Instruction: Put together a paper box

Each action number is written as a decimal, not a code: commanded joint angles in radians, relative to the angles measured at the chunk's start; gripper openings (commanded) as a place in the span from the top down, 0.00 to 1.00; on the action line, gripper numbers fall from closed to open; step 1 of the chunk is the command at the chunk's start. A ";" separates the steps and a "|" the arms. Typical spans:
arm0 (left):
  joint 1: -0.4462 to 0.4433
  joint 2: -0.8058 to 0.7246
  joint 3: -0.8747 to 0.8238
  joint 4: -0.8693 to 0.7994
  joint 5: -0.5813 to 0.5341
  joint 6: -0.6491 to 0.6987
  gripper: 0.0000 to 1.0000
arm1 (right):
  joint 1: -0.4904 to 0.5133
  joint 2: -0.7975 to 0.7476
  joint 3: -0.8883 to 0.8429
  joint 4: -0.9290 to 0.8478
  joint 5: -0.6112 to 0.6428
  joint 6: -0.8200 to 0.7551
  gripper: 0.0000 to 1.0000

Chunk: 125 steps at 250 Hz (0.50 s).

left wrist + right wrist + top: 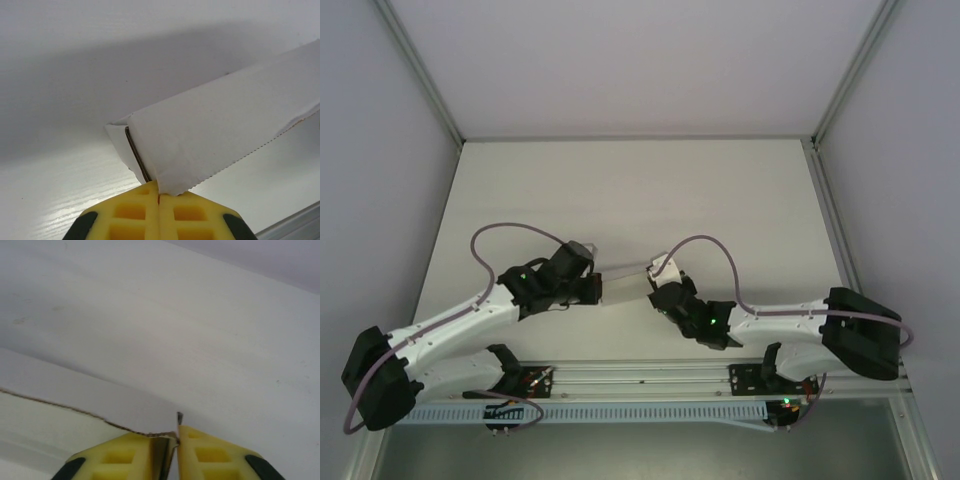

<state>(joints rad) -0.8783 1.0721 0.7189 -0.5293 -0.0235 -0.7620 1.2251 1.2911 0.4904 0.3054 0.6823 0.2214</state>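
One paper box point(625, 285), a thin white paperboard piece that is folded into a long box shape, hangs between the two hands above the middle of the pale worktop point(620, 190), nearer its front edge. By my reading the job is partway along: walls stand up, and a long rectangular body has formed. The left wrist view shows two layers lying against each other at a creased corner, with a saw-toothed cut edge running off to the right, so several folds look done. Closing the flaps seems left to do.

The left hand point(159, 196) has its yellow fingers pressed together on that folded corner, gripping it. The right hand point(176, 437) shows a narrow slit between its yellow fingers with the board's raw brown edge sitting in it. Whether it pinches the board or only brackets it, I cannot tell.

Count: one paper box, two arms, two hands, each with two yellow fingers, and one worktop.
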 commanded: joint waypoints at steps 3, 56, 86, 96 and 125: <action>-0.009 0.037 -0.027 -0.058 -0.057 -0.034 1.00 | 0.020 -0.046 0.022 -0.146 -0.120 0.061 0.72; -0.008 0.045 -0.020 -0.046 -0.076 -0.026 1.00 | -0.042 -0.181 -0.026 -0.149 -0.233 0.137 0.47; -0.010 0.056 -0.014 -0.037 -0.072 -0.019 1.00 | -0.081 -0.250 -0.033 -0.165 -0.292 0.186 0.36; -0.011 0.056 -0.014 -0.036 -0.069 -0.014 1.00 | -0.092 -0.271 -0.027 -0.173 -0.294 0.202 0.31; -0.010 0.049 -0.012 -0.037 -0.069 -0.006 1.00 | -0.129 -0.316 0.019 -0.223 -0.285 0.227 0.23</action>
<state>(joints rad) -0.8837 1.0969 0.7246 -0.4885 -0.0673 -0.7761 1.1301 1.0206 0.4683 0.1421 0.4248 0.3874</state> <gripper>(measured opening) 0.044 0.744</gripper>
